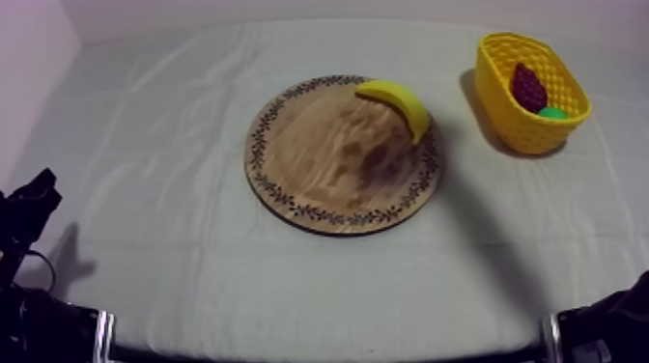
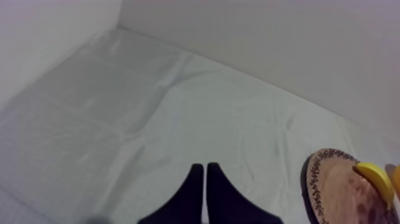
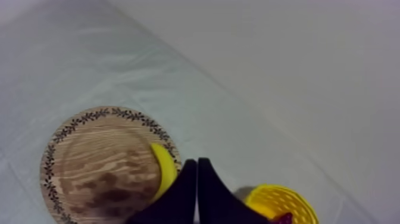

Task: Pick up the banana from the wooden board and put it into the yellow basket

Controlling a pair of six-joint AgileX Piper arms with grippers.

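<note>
Banana [image 1: 398,104] lies on the round wooden board [image 1: 328,159], curved along the patterned rim on the far side, the side nearest the yellow basket [image 1: 507,121]. The other part of the board is plain wood. The board sits in the middle of the table. The basket stands near it at the far right and does not touch it. A strip of grey-white cloth [image 1: 193,270] lies between them.

All round the board the cloth is open, with the widest stretch at the left and in front. The basket stands close to the far right edge of the table.

From above you can look into the basket. A dark red bunch of grapes [image 1: 528,87] leans inside it, and a small green thing [image 1: 552,113] lies beside the grapes. It may be a pear, but it is too hidden to tell.

The left arm [image 1: 29,212] sits low at the near left corner and the right arm [image 1: 608,323] is raised high above the table, both well apart from the board.

The left gripper [image 2: 205,170] has its two black fingers pressed together in a thin wedge with nothing between them. It hangs over bare cloth, with the board's rim and the banana off to one side. This view also looks along the cloth to the walls.

The right gripper [image 3: 197,164] is pressed together too, holding nothing. Its tips point between the banana and the basket.
</note>
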